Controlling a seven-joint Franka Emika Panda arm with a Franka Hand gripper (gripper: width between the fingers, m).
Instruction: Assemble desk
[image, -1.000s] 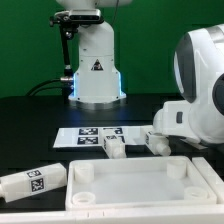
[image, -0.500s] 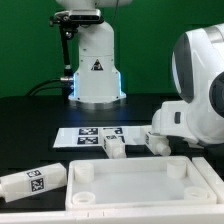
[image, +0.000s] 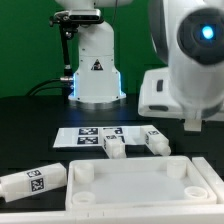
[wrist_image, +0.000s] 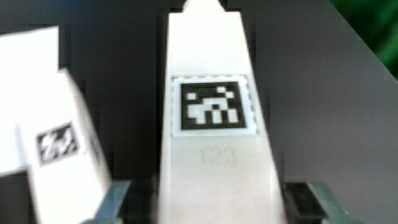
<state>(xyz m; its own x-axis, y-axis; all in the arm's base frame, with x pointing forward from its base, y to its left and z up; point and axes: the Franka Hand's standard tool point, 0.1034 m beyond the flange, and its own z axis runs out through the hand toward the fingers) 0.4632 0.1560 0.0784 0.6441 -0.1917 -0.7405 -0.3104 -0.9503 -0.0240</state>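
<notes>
Black table (image: 30, 115) bears marker board (image: 100, 133), top (image: 140, 185) and legs (image: 113, 147); one leg (wrist_image: 214, 150) sits between the gripper (wrist_image: 214, 203) fingers, another leg (wrist_image: 45, 130) just beside.

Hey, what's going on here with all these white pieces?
A robot arm is putting together a small white desk. Its fingers are closed on one tagged desk leg. The desk top lies flat on the table, the corner sockets in view empty, and a loose leg lies beside it on the exterior view's left.
</notes>
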